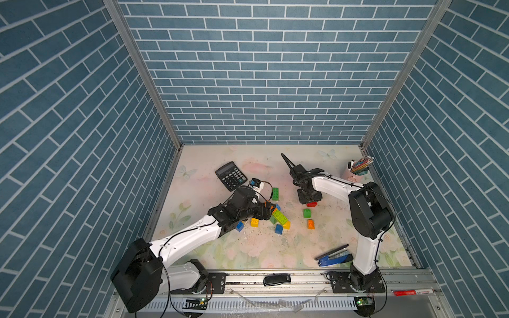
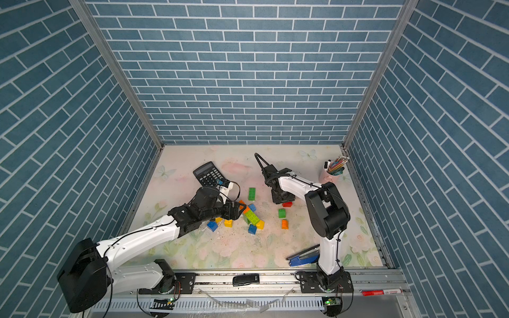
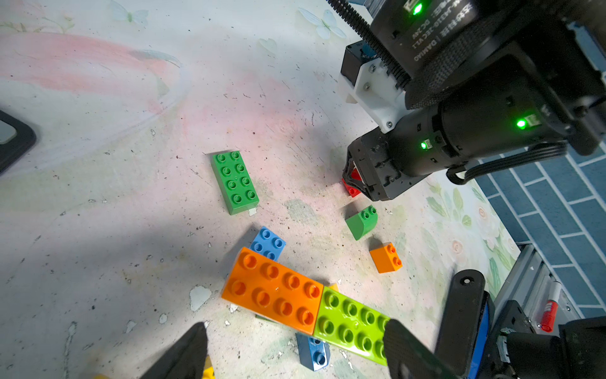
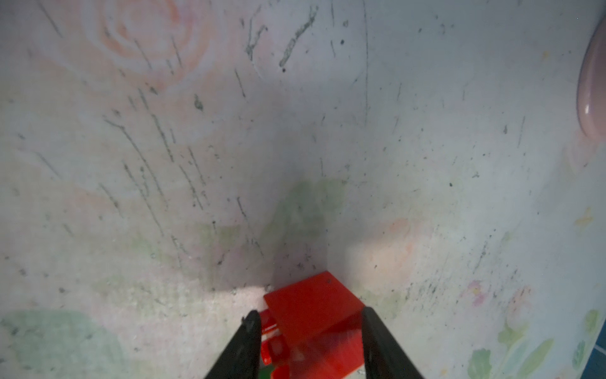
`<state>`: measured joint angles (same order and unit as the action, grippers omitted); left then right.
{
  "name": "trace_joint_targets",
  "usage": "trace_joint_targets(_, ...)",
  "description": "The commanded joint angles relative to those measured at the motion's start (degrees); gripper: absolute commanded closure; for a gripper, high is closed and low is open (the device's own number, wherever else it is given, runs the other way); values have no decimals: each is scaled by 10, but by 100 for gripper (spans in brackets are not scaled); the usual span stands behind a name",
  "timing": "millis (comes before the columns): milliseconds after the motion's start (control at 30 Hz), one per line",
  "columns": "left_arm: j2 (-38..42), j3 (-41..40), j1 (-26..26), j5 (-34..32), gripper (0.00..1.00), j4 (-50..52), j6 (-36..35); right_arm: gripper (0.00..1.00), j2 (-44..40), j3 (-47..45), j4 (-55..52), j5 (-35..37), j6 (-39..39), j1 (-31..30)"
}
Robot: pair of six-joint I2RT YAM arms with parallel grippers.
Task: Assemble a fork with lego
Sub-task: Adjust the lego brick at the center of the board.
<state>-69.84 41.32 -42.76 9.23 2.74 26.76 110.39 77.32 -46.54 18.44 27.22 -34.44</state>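
Black desk calculator (image 1: 230, 176) sits left on the floral-printed bench (image 1: 209, 247). My left end effector (image 3: 295, 325) is released, fingers spread wide, well above the lego pile. In the pile, an orange oblong studded plastic brick (image 3: 275, 290) and a lime oblong studded brick (image 3: 354, 325) lie end to end. One finger overlaps the lime end; contact unclear. A small blue square brick (image 3: 268, 244) touches the orange one. A green oblong brick (image 1: 275, 193) lies flat, apart, behind the pile. My right end effector (image 4: 310, 311) points down with its fingers flanking a red plastic brick (image 4: 314, 295) on the bench. I cannot tell if it is clenched on the brick. A green curved brick (image 1: 307, 213) and a small orange brick (image 1: 311, 224) are near. Blue stapler (image 1: 333, 256) front right, pink pen cup (image 1: 354, 173) back right.
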Motion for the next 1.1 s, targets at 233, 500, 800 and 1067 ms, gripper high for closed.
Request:
trace_joint_targets(233,4,-7,2,-2,15,1,0,59,14,-13,-16,-32,36,1)
trace_joint_targets(500,-2,-1,2,2,14,0,-1,65,-9,-31,-6,-45,49,9)
trace_joint_targets(800,-4,5,2,4,15,2,-4,67,-55,-83,50,-106,63,40)
trace_joint_targets(1067,-8,12,2,6,14,6,-7,72,-128,-173,163,-205,77,101)
